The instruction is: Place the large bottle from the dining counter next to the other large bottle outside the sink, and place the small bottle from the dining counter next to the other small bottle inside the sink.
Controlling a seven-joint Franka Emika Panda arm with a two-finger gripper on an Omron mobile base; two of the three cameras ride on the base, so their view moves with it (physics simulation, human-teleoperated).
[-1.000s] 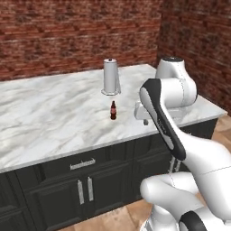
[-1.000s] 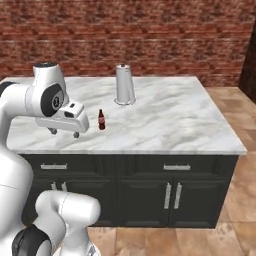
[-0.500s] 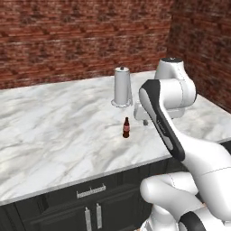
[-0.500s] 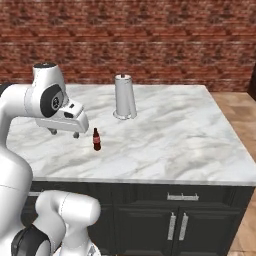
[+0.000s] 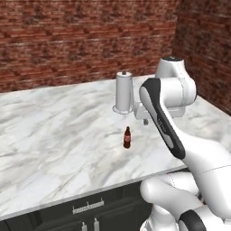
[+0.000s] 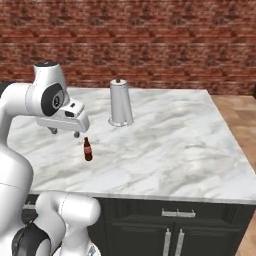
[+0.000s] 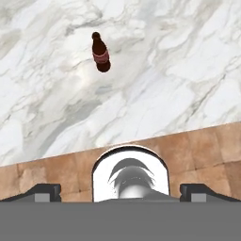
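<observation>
Brick walls close off the far side of the kitchen, and in front of them runs the dining bench [image 5: 54, 126], a broad slab of veined marble over dark cabinets with silver handles. On it the small bottle [image 5: 127, 137], brown with a red label, stands upright and alone near the front edge, with a paper towel roll on a round base farther back, well apart from it. The claw [image 6: 65, 132] hangs above the marble just left of the bottle in the right base view, its jaws spread wide and holding nothing; in the hand view its dark fingertips [image 7: 44, 191] sit at the bottom corners while the bottle [image 7: 100, 53] shows far up the picture, off to the left, so the hand is not yet lined up over it. The grasp seems not to have started, and the risk lies in the approach: the bottle is slim and tall for its base, so a finger coming down off-centre could clip its neck and tip it, letting it roll toward the bench edge. A grip high on the narrow neck could also slip.
</observation>
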